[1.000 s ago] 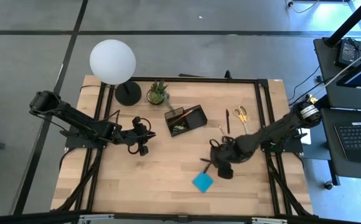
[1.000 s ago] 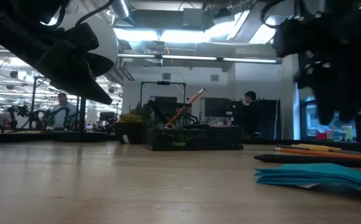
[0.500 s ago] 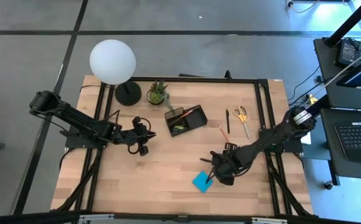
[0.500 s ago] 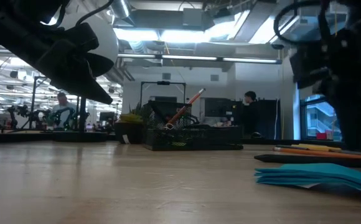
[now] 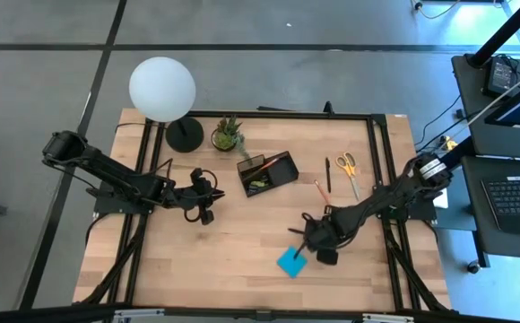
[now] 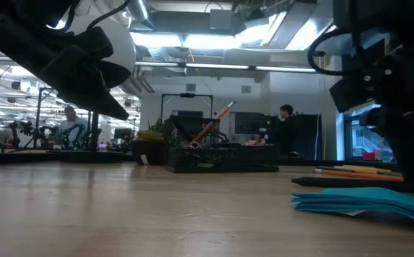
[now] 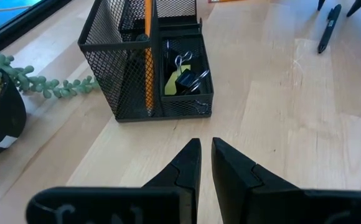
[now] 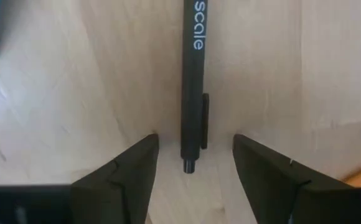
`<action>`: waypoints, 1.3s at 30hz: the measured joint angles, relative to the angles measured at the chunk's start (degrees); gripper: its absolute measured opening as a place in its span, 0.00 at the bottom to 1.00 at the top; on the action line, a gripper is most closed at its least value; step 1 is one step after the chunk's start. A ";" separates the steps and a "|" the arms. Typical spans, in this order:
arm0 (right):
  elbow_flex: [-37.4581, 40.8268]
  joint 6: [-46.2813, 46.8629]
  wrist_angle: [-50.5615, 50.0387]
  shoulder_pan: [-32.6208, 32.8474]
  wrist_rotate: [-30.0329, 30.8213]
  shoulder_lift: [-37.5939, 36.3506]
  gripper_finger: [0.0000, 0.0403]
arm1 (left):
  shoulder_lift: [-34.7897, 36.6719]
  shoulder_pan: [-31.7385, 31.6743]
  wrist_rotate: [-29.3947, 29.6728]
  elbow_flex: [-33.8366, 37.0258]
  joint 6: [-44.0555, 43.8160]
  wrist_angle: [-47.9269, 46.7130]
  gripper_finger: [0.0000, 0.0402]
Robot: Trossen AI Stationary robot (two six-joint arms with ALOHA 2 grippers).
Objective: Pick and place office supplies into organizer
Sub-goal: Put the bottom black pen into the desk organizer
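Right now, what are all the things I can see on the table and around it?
organizer: one, black mesh, middle of the table, holding an orange pencil, black clips and something yellow.
pens: two, black; one between the right gripper's fingers, one beside the scissors.
scissors: one, yellow handles, right side.
sticky-note pad: one, blue, front of the table.
plant: one, green, dark pot, back left.
lamp: one, white globe, black base, back left corner.
people: two, far off in the room behind.
left gripper: shut, empty, facing the organizer.
right gripper: open, astride the pen.
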State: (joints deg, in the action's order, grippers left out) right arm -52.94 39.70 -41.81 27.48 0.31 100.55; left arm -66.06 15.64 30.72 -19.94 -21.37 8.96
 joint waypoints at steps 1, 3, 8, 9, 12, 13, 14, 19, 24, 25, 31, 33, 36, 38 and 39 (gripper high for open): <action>0.88 -0.13 1.07 -0.43 -0.75 -0.18 0.51 | 0.00 0.00 0.02 0.00 0.01 0.00 0.08; 1.92 -0.06 2.05 -0.98 -0.92 -0.44 0.48 | 0.00 0.00 0.00 0.00 0.02 -0.09 0.08; 2.28 -2.21 1.99 -1.15 0.27 -0.82 0.37 | 0.00 0.00 0.02 0.00 0.02 -0.16 0.08; 2.11 -2.56 1.80 -1.13 0.81 -0.85 0.35 | 0.00 0.00 0.02 0.00 0.02 -0.16 0.08; 1.98 -2.85 1.83 -1.07 1.55 -0.85 0.30 | 0.00 0.00 0.02 0.00 0.02 -0.15 0.08; 1.98 -2.86 1.86 -1.09 1.61 -0.85 0.28 | 0.00 0.00 0.02 0.00 0.02 -0.16 0.08; 2.03 -2.84 1.95 -1.09 1.78 -0.85 0.27 | 0.00 0.00 0.02 0.00 0.02 -0.16 0.08; 2.09 -2.66 2.19 -0.99 2.66 -0.85 0.20 | 0.00 0.00 0.02 0.00 -0.17 -0.16 0.08; 2.09 -2.66 2.22 -0.87 3.18 -0.85 0.12 | 0.00 -0.02 0.04 0.00 -0.50 -0.14 0.08; 2.09 -2.66 2.23 -0.87 3.29 -0.85 0.11 | 0.00 0.00 0.04 0.00 -0.50 -0.15 0.08; 0.58 -2.72 0.07 -0.87 3.53 -0.48 0.11 | 0.00 0.00 0.04 0.00 -0.50 -0.16 0.08; -0.48 -3.22 -1.25 -0.87 4.02 -0.17 0.11 | 0.00 0.00 0.04 0.00 -0.50 -0.16 0.08; -2.03 -4.36 -2.35 -0.89 5.29 -0.05 0.11 | 0.00 -0.02 0.04 0.00 -0.50 -0.15 0.08; -2.92 -5.09 -3.23 -0.97 7.29 0.07 0.11 | 0.00 0.00 0.04 0.00 -0.50 -0.15 0.08; -3.18 -5.47 -2.98 -1.04 7.86 0.04 0.10 | 0.00 0.00 0.04 0.00 -0.50 -0.16 0.08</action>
State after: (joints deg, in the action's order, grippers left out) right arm -56.12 34.23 -44.80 26.44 8.17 100.60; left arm -66.06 15.64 30.76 -19.94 -21.87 8.81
